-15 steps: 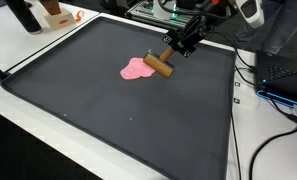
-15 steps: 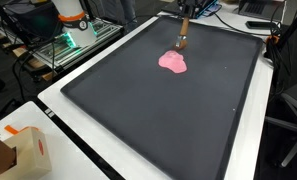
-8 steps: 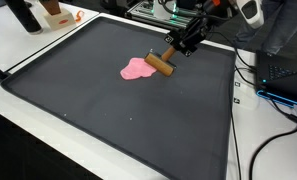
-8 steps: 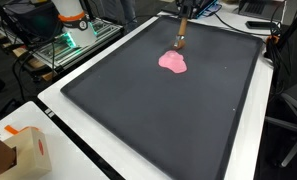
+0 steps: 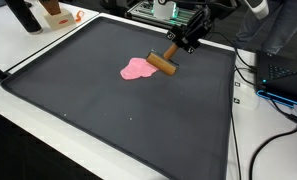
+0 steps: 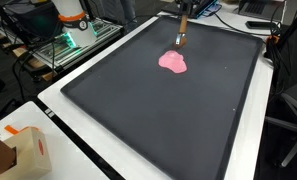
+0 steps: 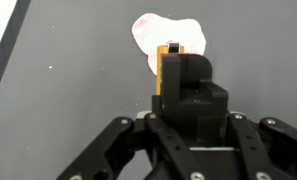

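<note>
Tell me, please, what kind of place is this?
Probably a robotics lab: a robot hand gripping a wooden tool on a black mat, loose cables beside it, and an electronics rack glowing green.

The end effector (image 6: 184,20) hangs over the far part of a large dark grey mat (image 6: 138,115), clamped on a slim brown wooden tool (image 6: 181,38). The tool's lower end hovers just clear of a flat pink dough-like patch (image 6: 173,62). A cardboard box (image 6: 23,150) sits on the white desk (image 6: 73,150).

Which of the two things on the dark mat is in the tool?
The brown wooden roller, gripped by the tool; the pink patch lies flat, not gripped.
</note>
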Motion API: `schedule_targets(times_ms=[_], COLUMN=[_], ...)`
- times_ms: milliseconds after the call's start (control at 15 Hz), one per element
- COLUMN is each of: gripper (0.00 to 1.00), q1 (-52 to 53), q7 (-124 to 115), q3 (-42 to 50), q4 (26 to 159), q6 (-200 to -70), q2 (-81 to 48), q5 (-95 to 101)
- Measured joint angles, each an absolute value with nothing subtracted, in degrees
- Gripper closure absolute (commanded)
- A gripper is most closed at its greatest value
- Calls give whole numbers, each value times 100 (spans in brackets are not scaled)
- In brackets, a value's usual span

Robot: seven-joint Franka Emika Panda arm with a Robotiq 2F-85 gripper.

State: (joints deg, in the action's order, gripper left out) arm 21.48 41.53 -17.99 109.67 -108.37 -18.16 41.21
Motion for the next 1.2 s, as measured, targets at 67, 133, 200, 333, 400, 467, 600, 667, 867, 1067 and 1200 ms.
schedule_targets(times_ms=[67, 133, 200, 333, 400, 467, 600, 667, 867, 1067, 1200], gripper=[77, 77, 77, 77, 77, 77, 77, 77, 77, 77, 77], q1=[2143, 2136, 2126, 2097, 2073, 2045, 1976, 1937, 1809, 1667, 1573], q7=[4154, 4155, 4155, 4159, 4159, 4160, 4164, 4165, 4184, 4220, 4253], q3=[-1799, -1799, -1799, -1800, -1799, -1799, -1799, -1797, -1791, -1769, -1731], q4=[11023, 11076, 11132, 11226, 11277, 11321, 11397, 11436, 11521, 11594, 11601], q6=[-10874, -10902, -10931, -10988, -11028, -11068, -11145, -11184, -11315, -11426, -11481], q2=[-1759, -1702, -1640, -1524, -1459, -1399, -1277, -1215, -1034, -844, -726], q5=[4121, 4121, 4119, 4093, 4080, 4063, 4006, 3966, 3751, 3392, 3141])
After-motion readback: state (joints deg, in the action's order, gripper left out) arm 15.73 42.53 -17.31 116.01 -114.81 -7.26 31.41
